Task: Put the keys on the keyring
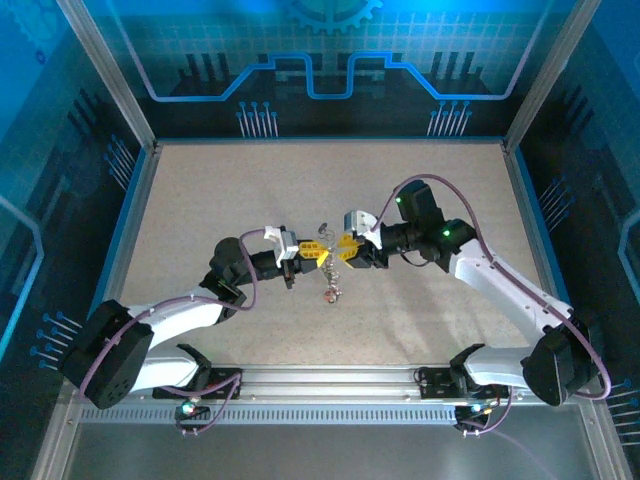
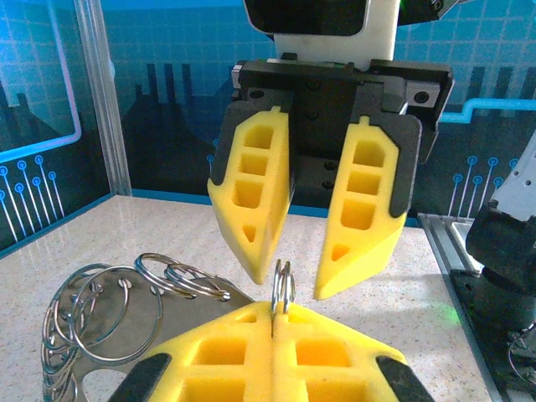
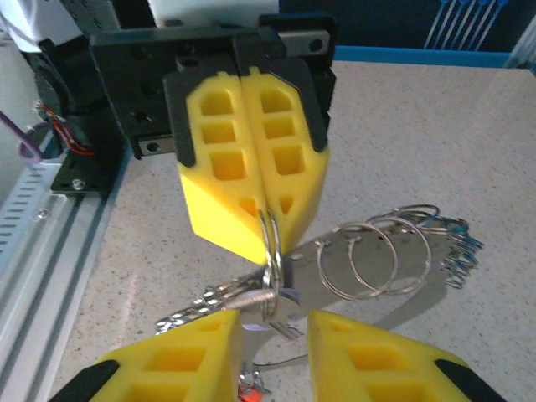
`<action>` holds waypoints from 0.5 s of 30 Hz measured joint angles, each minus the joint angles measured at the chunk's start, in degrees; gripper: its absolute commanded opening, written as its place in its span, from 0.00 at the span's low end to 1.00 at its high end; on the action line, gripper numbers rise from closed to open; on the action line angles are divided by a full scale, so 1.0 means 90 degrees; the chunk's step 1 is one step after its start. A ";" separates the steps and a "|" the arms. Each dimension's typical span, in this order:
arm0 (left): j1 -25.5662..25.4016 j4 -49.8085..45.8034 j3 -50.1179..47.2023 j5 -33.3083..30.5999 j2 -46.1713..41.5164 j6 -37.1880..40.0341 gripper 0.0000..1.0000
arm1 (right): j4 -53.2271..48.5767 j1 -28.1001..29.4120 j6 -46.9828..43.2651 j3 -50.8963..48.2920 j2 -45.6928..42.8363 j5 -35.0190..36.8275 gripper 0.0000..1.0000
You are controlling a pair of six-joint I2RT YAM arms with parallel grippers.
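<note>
yellow-padded left gripper is clamped on the keyring, held edge-on towards the right gripper, whose jaws stand apart, straddling its rim; keys seem to dangle below the keyring.

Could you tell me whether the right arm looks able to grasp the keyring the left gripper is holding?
Probably yes. The right gripper stands open, facing the left gripper, which is shut on the keyring. The ring's free edge pokes toward the open gap, with nothing in between.
</note>
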 measured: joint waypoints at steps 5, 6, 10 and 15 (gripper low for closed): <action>0.0000 0.0000 0.0000 -0.0002 0.0002 0.0002 0.00 | -0.0066 0.0000 0.0017 0.0136 0.0175 -0.0214 0.27; 0.0000 0.0000 0.0000 -0.0002 0.0002 0.0002 0.00 | -0.0068 0.0000 0.0027 0.0153 0.0194 -0.0226 0.26; 0.0000 0.0002 0.0000 0.0000 0.0002 0.0000 0.00 | -0.0114 0.0000 0.0143 0.0206 0.0272 -0.0223 0.15; 0.0000 0.0010 0.0000 -0.0007 0.0002 0.0000 0.00 | -0.0180 0.0000 0.0221 0.0272 0.0386 -0.0189 0.08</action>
